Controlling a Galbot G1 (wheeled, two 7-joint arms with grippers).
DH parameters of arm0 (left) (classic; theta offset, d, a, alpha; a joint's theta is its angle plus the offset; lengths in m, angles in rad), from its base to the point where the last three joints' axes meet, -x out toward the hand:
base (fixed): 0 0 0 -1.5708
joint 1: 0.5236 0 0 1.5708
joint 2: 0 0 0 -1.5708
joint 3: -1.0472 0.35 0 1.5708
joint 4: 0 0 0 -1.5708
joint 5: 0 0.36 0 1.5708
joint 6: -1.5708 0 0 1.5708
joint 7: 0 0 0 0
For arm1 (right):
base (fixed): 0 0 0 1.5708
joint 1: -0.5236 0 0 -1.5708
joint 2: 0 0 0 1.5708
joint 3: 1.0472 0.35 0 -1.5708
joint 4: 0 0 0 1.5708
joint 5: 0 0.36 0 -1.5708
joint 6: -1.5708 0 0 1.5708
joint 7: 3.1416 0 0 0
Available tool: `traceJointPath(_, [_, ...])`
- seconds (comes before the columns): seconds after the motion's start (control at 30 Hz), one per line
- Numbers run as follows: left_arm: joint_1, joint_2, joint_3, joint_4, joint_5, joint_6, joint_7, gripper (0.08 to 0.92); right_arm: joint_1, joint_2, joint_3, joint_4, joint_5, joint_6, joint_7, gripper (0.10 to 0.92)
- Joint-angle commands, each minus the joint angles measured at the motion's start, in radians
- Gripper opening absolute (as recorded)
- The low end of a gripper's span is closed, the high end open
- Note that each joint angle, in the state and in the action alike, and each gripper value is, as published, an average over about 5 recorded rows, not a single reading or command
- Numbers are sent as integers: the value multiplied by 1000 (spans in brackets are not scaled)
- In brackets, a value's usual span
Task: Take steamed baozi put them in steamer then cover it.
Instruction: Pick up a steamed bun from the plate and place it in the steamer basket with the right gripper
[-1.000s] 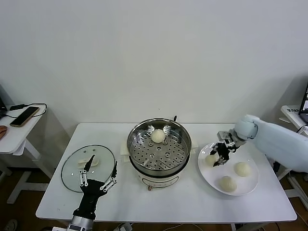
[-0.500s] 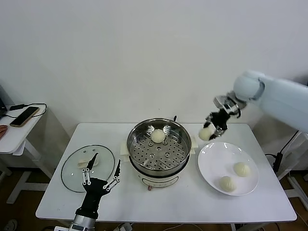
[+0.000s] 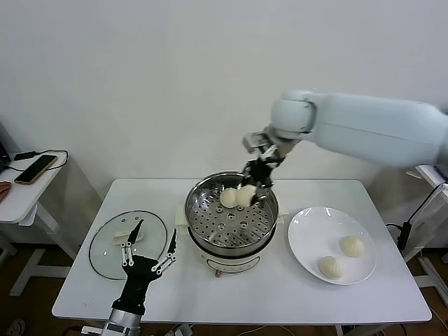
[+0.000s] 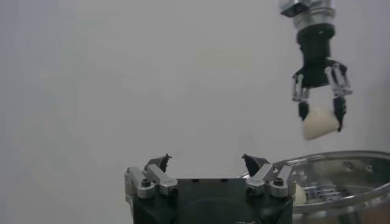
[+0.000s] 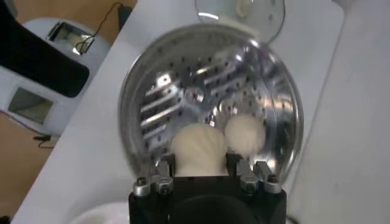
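While the right gripper (image 3: pixel 254 189) hangs over the steamer (image 3: pixel 231 213), pinching a baozi (image 3: pixel 246 195) just beside the bun (image 3: pixel 229 198) on the tray's far side, a careless drop risks squashing both. Left gripper (image 3: pixel 148 253) waits spread near the cover (image 3: pixel 128 243).

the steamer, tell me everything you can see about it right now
The steamer is a round, shiny steel pot on a white base, standing open mid-table between the cover and the white plate. Inside lies a perforated metal tray with one baozi resting near its far side. The right gripper hangs just above the far rim, shut on a second baozi, which the left wrist view shows clear of the pot.
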Motion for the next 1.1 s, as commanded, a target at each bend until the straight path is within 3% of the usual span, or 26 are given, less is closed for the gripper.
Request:
traceJointPath(0.03, [-2, 2, 1, 1, 0, -3, -5, 823, -108, 230, -42, -97, 39, -64, 145, 585])
traceJointPath(0.57, [2, 7, -5, 0, -1, -8, -10, 823, -189, 296, -43, -199, 3, -64, 174, 613])
traceJointPath(0.77, [2, 7, -9, 3, -2, -8, -12, 823, -188, 291, -38, -191, 3, -64, 178, 738])
traceJointPath(0.87, [3, 6, -11, 2, -2, -7, -13, 823, -167, 264, -29, -163, 0, -64, 172, 801])
traceJointPath(1.1, [7, -2, -13, -11, 1, 3, -11, 823, -61, 43, 34, -4, -29, -51, 60, 822])
